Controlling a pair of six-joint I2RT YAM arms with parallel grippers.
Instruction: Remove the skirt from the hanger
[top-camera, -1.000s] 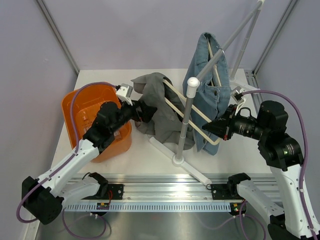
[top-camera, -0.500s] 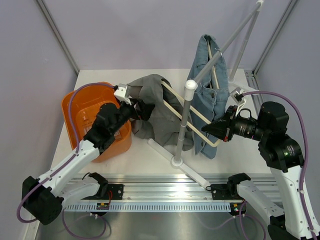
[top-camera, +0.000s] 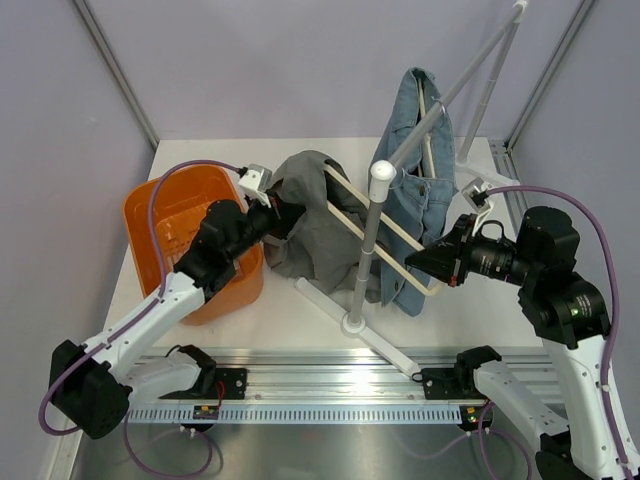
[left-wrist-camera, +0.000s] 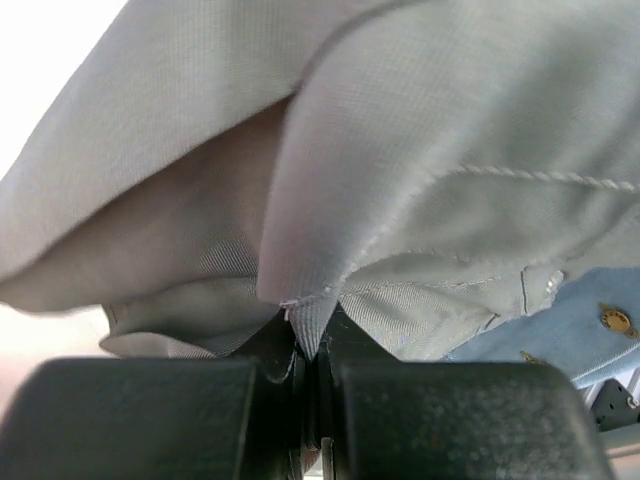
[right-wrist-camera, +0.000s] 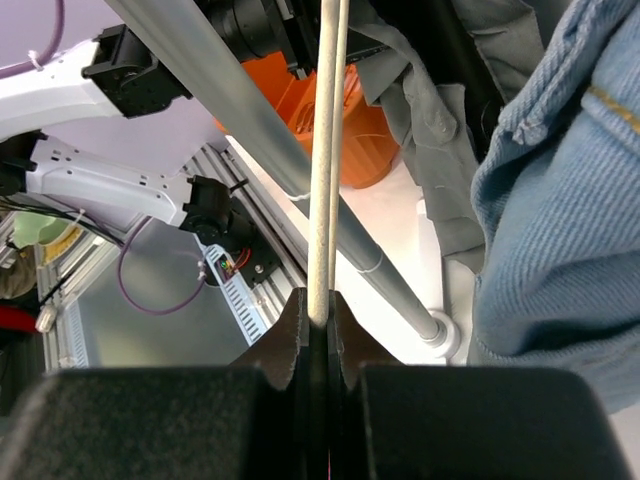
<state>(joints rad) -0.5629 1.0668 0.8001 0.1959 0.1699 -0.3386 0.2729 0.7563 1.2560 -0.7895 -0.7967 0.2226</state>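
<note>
White table (top-camera: 470, 315) underneath; soft, light grey skirt (top-camera: 310, 215) drapes one end of the hanger (right-wrist-camera: 322, 150), left gripper (left-wrist-camera: 312, 350) pinched tight on a seamed fold (a sound hold, likely), right gripper (right-wrist-camera: 318, 310) clamped around the hanger rod.

Clearances and obstructions around the garment rack

Upright pole (top-camera: 366, 260) and base bar (top-camera: 385, 345) stand mid-counter between left hand (top-camera: 286, 222) and right hand (top-camera: 412, 257); sloping rail (top-camera: 450, 95) crosses overhead to back right. Orange bin (top-camera: 160, 215) blocks the left side. Middle filled by skirt (top-camera: 315, 230), hanger (right-wrist-camera: 322, 150) and denim garment (top-camera: 415, 190). Purple cables (top-camera: 560, 188) loop above both arms. Open counter (top-camera: 290, 320): front strip between bin and base bar; back left corner.
</note>
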